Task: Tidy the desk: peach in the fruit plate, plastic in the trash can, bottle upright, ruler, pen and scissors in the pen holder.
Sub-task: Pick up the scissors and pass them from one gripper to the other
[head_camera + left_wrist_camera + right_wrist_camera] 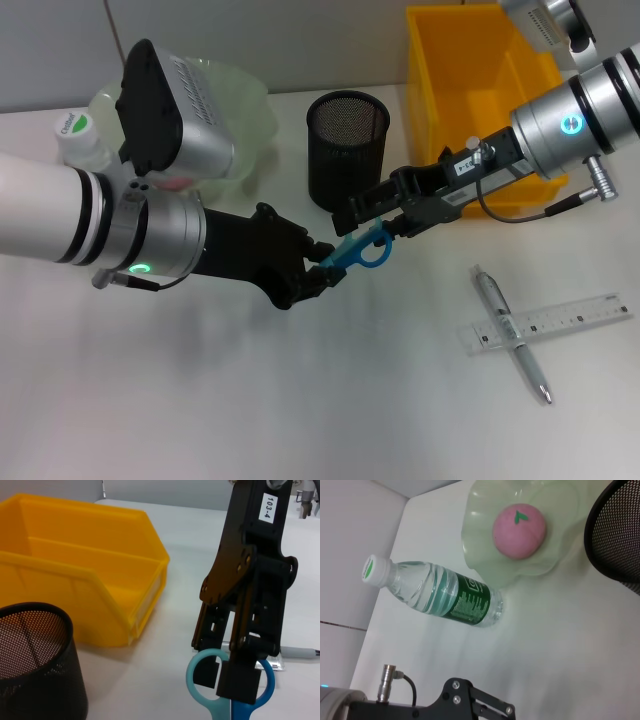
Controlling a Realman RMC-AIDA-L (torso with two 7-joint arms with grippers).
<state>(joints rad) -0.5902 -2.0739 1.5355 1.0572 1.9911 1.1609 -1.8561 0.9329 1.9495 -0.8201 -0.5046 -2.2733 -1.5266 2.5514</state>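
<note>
While both arms meet, only the left claw pinches scissors [362, 252].

lab bench | white table [300, 400] | yellow parts bin [470, 80]

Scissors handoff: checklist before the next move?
1. Left gripper on scissors blades: ok, closed.
2. Right gripper at the handle end: not ok, open.
3. Pen holder upright beside the scissors: ok.
4. Peach in plate: ok.
5. Bottle upright: ok.
6. Pen and ruler stowed: not ok, crossed on the desk.
</note>
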